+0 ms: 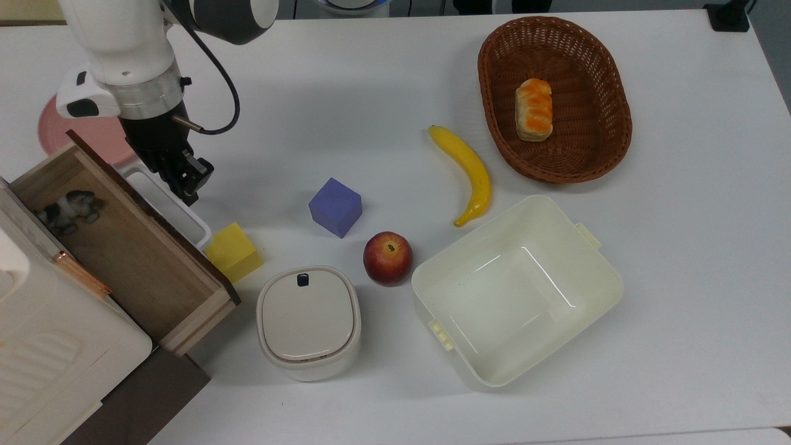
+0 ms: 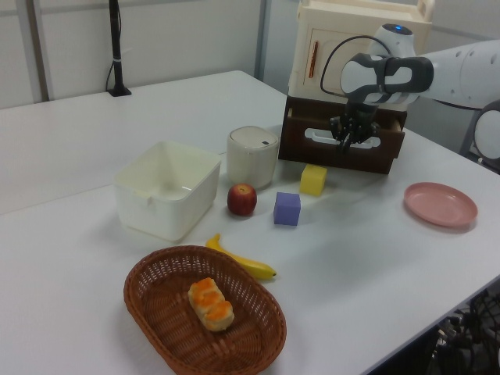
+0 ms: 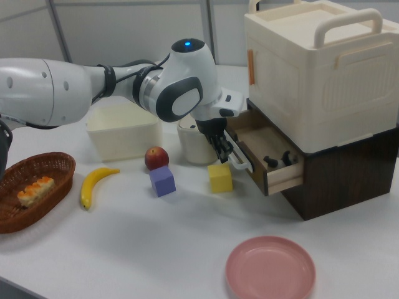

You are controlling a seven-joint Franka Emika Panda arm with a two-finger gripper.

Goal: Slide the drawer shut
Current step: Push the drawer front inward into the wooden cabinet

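1. Here, the drawer [image 1: 123, 247] stands pulled out of a dark wooden cabinet [image 3: 349, 168] at the tabletop's [image 1: 383, 80] lower-left corner in the top view; a small dark-and-white object [image 1: 68, 207] lies inside it.
2. The pincer [image 1: 188, 179] hangs over the drawer's white loop handle [image 1: 170, 201], its tips just beside the bar; its fingers are nearly together.
3. A cream box with carrying handles [image 3: 318, 68] sits on top of the cabinet.
4. A yellow block [image 1: 233, 251] rests just beside the drawer's front panel, with a lidded cream container [image 1: 308, 321] nearby.
5. A purple cube [image 1: 335, 207], an apple [image 1: 387, 258] and a banana [image 1: 466, 173] lie about mid-tabletop, beside an open cream tub [image 1: 516, 290].
6. A wicker basket [image 1: 593, 148] holding a bread roll [image 1: 533, 109] occupies the top view's upper-right area.
7. A pink plate [image 3: 270, 269] lies near the tabletop's edge behind the arm in the top view.
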